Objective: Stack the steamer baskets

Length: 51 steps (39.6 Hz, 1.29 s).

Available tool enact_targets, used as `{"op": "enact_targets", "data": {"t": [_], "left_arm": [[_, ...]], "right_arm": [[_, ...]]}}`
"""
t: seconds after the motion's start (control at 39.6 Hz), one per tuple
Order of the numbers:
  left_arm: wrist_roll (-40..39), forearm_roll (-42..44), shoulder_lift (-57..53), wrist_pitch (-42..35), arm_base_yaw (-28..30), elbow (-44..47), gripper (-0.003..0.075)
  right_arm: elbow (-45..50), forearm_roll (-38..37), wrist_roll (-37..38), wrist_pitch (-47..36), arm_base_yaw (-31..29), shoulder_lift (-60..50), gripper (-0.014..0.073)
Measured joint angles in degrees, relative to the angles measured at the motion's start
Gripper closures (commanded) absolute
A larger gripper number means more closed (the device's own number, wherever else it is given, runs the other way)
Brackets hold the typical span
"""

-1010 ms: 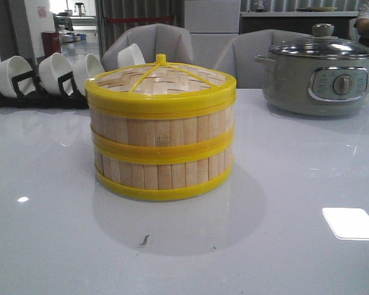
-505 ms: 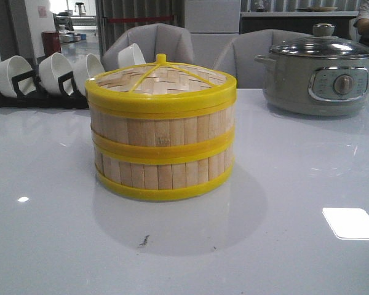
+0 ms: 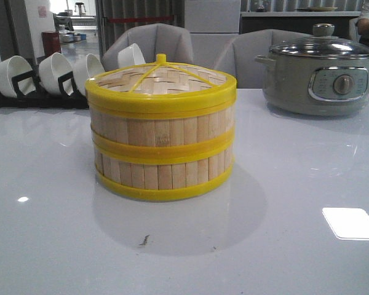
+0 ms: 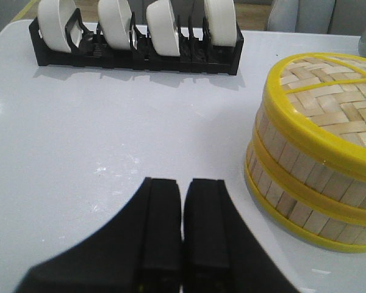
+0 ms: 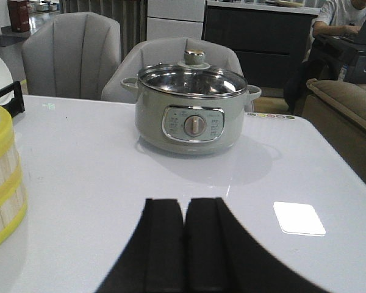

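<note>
Above bare tabletop, both grippers hang with jaws pressed together, holding nothing.

Left gripper (image 4: pixel 182 229) hovers near the steamer baskets (image 3: pixel 162 150), which already sit one atop the other mid-table (image 3: pixel 295 246) with the lid (image 3: pixel 161 83) on; right gripper (image 5: pixel 184 244) faces the electric pot (image 5: pixel 194 113). Stacking looks finished, so the next move likely calls only for staying clear, perhaps checking rim alignment.

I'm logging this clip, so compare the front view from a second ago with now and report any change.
Nothing visibly changed. The steamer baskets stand stacked with the lid on top, in the same spot, and the electric pot and the bowl rack have not moved.
</note>
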Motion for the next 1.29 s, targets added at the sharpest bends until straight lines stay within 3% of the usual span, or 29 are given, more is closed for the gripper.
{"op": "enact_targets", "data": {"t": [0.28,0.53,0.83,1.04,1.29], "left_arm": [[0.00,2.03,-0.57,0.00,0.00,0.00,0.0632],[0.00,3.53,-9.34,1.96,0.15,0.97,0.0632],[0.00,2.63,-29.23,-6.06,3.38,15.25,0.0632],[0.00,2.38,-39.51,-7.00,5.32,24.83,0.0632],[0.00,1.24,-41.94,-5.59,5.78,25.77,0.0632]], "right_arm": [[0.00,0.00,0.00,0.00,0.00,0.00,0.0547],[0.00,0.00,0.00,0.00,0.00,0.00,0.0547],[0.00,0.00,0.00,0.00,0.00,0.00,0.0547],[0.00,0.00,0.00,0.00,0.00,0.00,0.0547],[0.00,0.00,0.00,0.10,0.00,0.00,0.0547]]}}
